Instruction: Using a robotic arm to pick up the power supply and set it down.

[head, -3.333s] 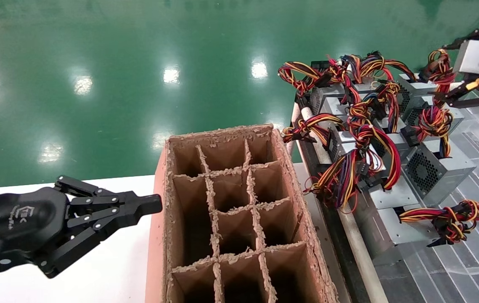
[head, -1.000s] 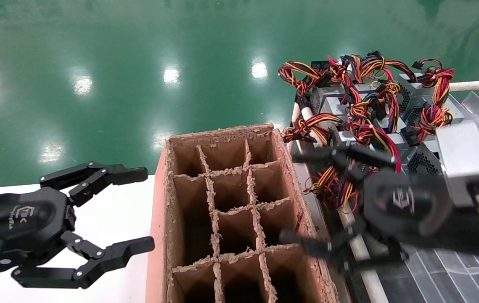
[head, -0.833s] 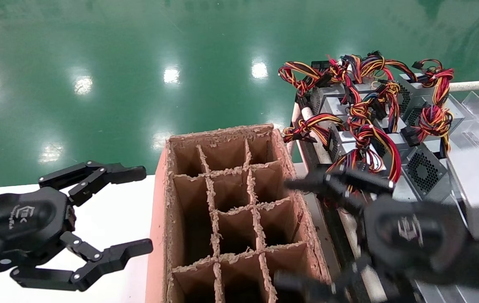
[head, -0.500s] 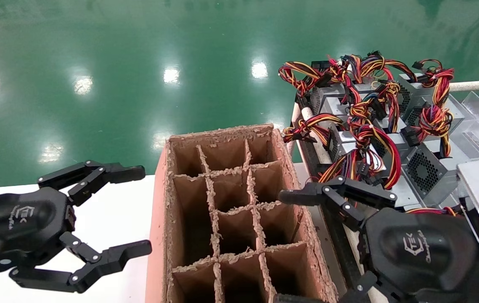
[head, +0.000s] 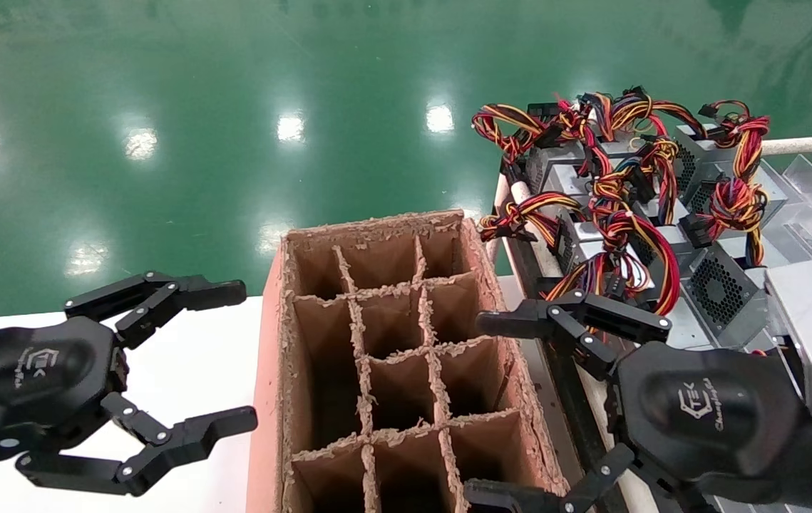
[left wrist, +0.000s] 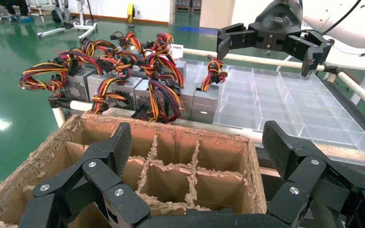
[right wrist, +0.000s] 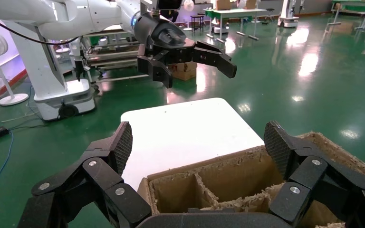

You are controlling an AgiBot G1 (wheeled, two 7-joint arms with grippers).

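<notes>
Head view: right gripper (head: 480,406) swung in from the power supplies (head: 662,235) to the divider box (head: 291,335), jaws apart; left gripper (head: 234,356) opened too.

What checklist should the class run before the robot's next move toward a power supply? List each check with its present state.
1. Right gripper open: ok.
2. Right gripper empty: ok.
3. Left gripper open, over the white table, away from the supplies: ok.
4. Power supplies in view on the rack: ok.
5. Wires untangled from neighbours: not ok.
6. Box cells empty to the bottom: cannot tell.
</notes>
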